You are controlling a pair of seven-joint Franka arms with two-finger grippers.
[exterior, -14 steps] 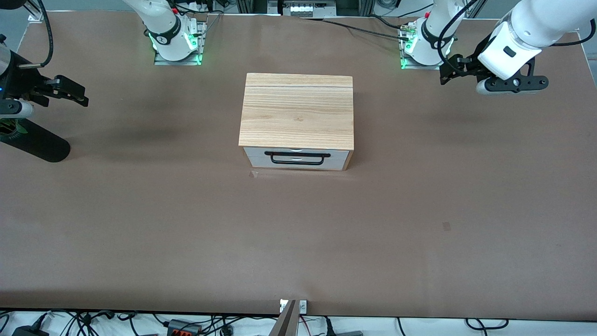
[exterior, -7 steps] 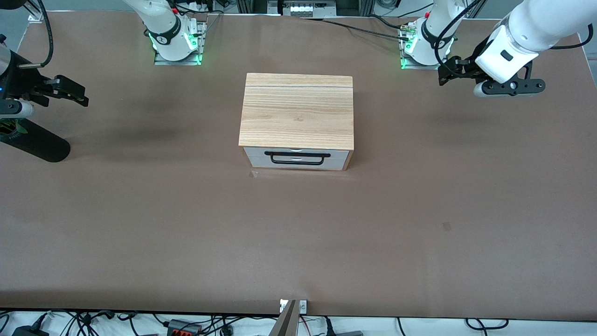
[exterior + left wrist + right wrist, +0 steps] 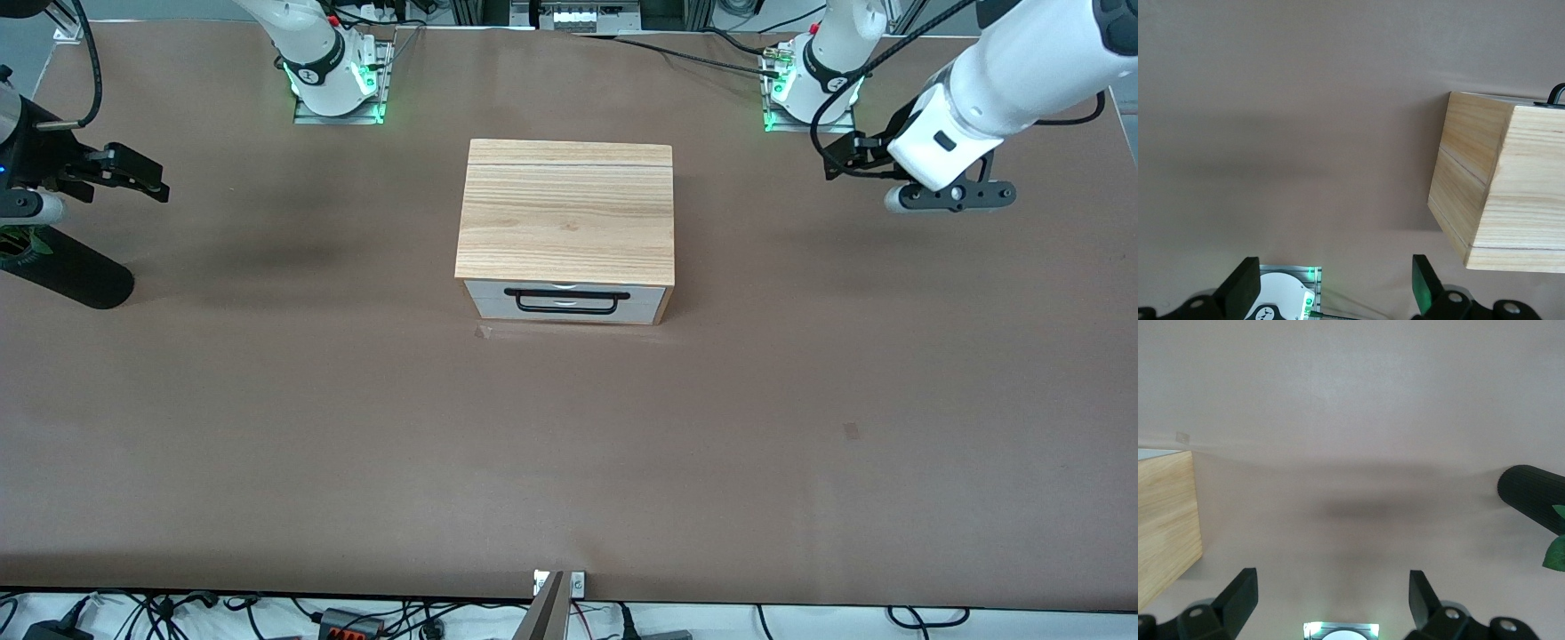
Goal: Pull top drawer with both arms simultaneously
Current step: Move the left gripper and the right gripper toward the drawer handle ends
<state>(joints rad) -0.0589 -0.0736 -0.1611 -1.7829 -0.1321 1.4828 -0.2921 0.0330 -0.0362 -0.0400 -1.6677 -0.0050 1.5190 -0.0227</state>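
Front view: a light-wood cabinet (image 3: 565, 213) stands on the brown counter (image 3: 569, 444), about midway between the two arm bases and a little nearer the camera than they are. The top drawer (image 3: 566, 294) sits in the cabinet's camera-facing side, just under the top board; its white front lies flush with the cabinet's frame, so it is closed. Its long black wire handle (image 3: 566, 301) runs across the front, and nothing touches it. The left gripper (image 3: 843, 158) hangs in the air over bare counter well off the cabinet toward the left arm's end, close to the left arm's base (image 3: 811, 89). The right gripper (image 3: 133, 175) hangs over the counter's edge well off the cabinet toward the right arm's end; it carries nothing. A dark cylinder (image 3: 67, 276) stands on the counter under it, still farther from the cabinet.

Left wrist view: the left gripper's fingers (image 3: 1239, 291) stand wide apart with bare counter and part of an arm's base between them. The cabinet shows as a wooden block, apart from the fingers, with a bit of the black handle peeking past its edge.

Right wrist view: the right gripper's fingers (image 3: 1238, 593) are likewise spread wide and empty. A corner of the cabinet shows at one side, the dark cylinder and a green leaf (image 3: 1555, 553) at the other.
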